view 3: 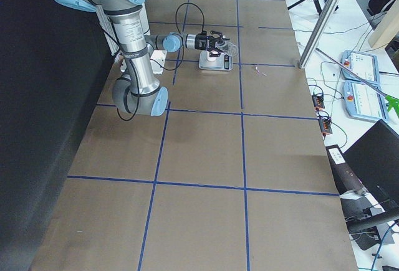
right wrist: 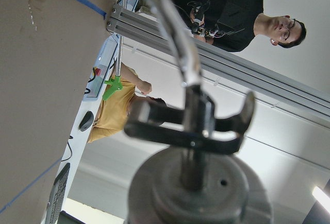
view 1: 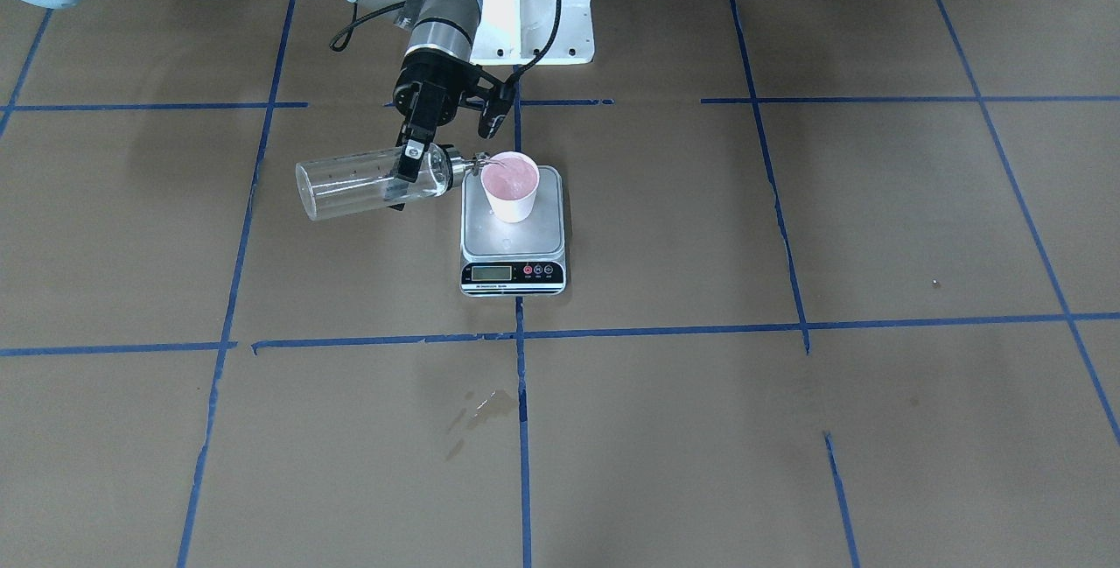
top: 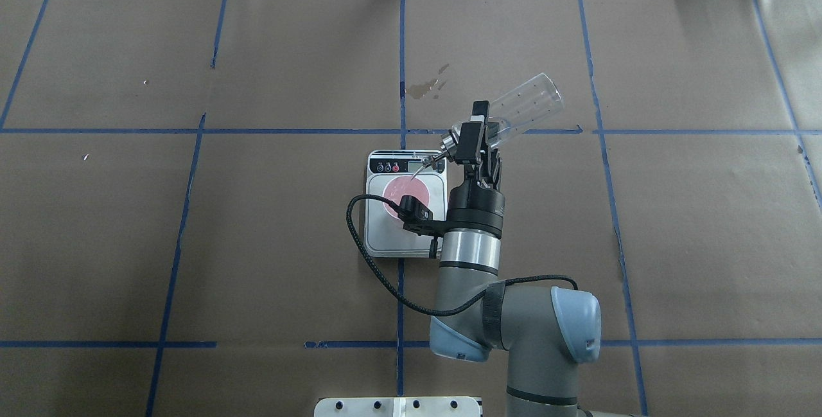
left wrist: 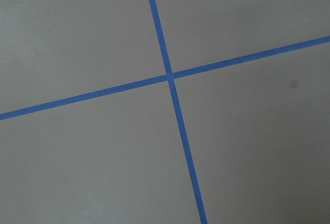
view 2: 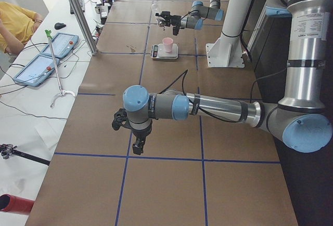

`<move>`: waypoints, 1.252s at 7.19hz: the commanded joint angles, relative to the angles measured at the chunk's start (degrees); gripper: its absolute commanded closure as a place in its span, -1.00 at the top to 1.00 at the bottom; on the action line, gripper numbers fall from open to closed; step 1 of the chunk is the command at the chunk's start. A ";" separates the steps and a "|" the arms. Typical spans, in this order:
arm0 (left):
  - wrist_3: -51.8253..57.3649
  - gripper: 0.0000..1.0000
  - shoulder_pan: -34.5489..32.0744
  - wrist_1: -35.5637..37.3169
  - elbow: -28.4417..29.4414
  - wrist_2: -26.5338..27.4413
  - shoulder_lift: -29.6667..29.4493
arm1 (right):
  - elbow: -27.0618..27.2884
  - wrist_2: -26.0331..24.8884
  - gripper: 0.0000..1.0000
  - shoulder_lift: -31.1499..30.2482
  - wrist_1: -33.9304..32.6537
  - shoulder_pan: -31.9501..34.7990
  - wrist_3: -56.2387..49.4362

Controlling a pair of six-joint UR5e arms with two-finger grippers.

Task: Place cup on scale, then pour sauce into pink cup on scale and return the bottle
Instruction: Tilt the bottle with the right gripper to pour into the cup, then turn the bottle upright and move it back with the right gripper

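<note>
The pour is the step in hand. The small tapered white cup with a pink inside (view 1: 510, 185) stands upright on the flat steel-topped digital scale (view 1: 516, 240), about midway between the table's left and right edges and nearer the robot's edge. The right gripper (view 1: 408, 167) has its 2 fingers (view 1: 406, 158) clenched around the clear cylindrical glass bottle (view 1: 359, 185) near its neck. The bottle is tipped almost flat, base up, with the silver pourer spout over the cup's rim. The clear sauce (view 1: 426, 186) appears pooled at the neck.

Next, judged from the task: right the bottle without dragging the spout across the cup, then carry it back.

The left gripper (view 2: 130, 131) hangs over bare table toward the left edge; I cannot tell its finger state.
</note>
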 commanded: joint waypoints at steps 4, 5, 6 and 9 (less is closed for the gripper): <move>0.00 1.00 0.00 0.00 -0.09 0.00 0.00 | 3.33 5.76 -1.00 -1.74 8.81 0.00 1.07; 0.00 1.00 0.00 0.00 -0.09 0.00 0.00 | 3.34 8.49 -1.00 -3.32 17.32 0.00 1.07; 0.00 1.00 0.00 0.00 -0.09 0.00 0.09 | 3.43 10.60 -1.00 -4.12 23.41 0.00 1.07; 0.00 1.00 0.00 0.00 -0.26 0.00 0.00 | 6.92 18.06 -1.00 -7.11 36.19 0.18 8.21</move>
